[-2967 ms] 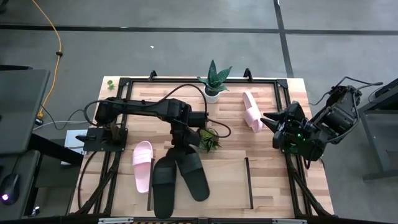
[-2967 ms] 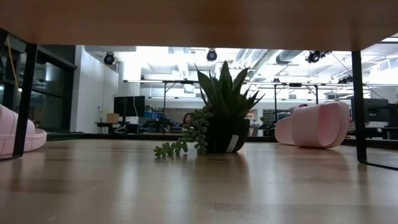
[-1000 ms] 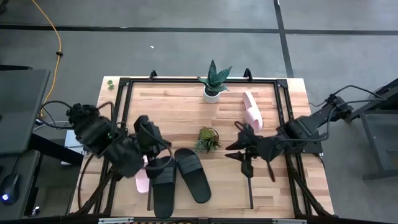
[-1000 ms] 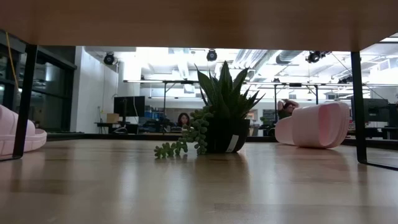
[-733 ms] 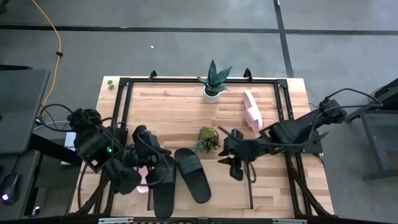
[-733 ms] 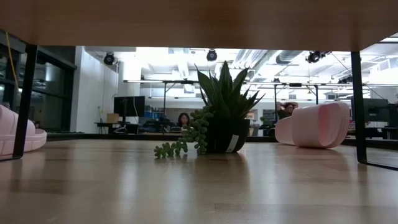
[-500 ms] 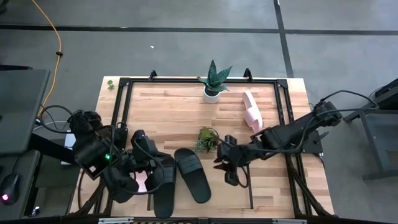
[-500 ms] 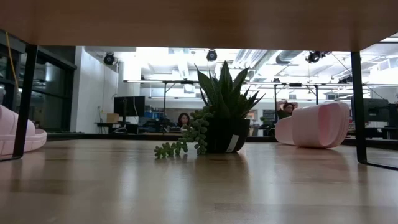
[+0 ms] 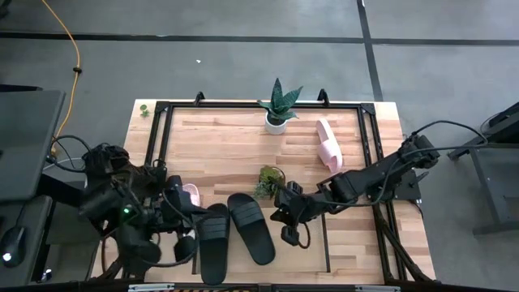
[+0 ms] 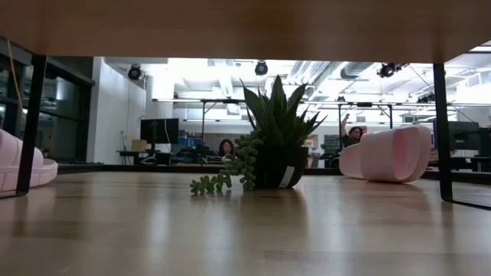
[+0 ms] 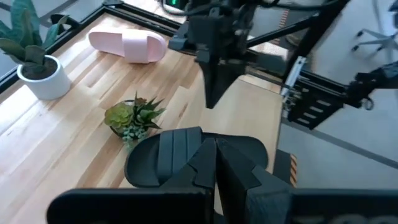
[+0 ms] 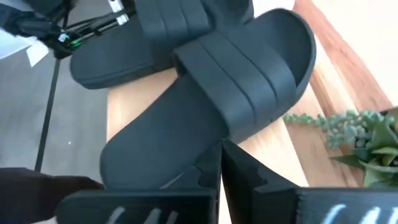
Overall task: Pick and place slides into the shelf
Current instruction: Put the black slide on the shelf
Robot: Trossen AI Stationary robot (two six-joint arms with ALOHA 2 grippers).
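Sandals lie in two groups on the table (image 9: 219,146). The right end effector (image 9: 288,229) hangs low over the shelf (image 9: 308,243), its fingers pressed together and pinching nothing. Just beside its tip, toward the left arm, lies one black slide (image 9: 250,226), angled across the shelf board; the right wrist view shows that slide (image 12: 205,106) close under the closed fingers (image 12: 239,177), apparently just clear of them, though a light touch cannot be ruled out. The second black slide (image 9: 212,242) lies touching the first on its far side from the right end effector, their strap ends overlapping in the right wrist view.

The left end effector (image 9: 188,243) is raised high above the outer edge of that second black slide, its fingers also pressed together and empty; its wrist view looks past the closed fingers (image 11: 233,168) onto a black slide (image 11: 186,152) directly ahead. A pink slide (image 9: 190,195) peeks out just behind the left end effector, mostly covered by the arm.

The other pink slide (image 9: 328,144) rests well behind the right end effector, near the back of the table, off the shelf. A small trailing plant (image 9: 268,179) stands just behind the right end effector, and a spiky potted plant (image 9: 278,105) sits farther back at the table's rear edge.
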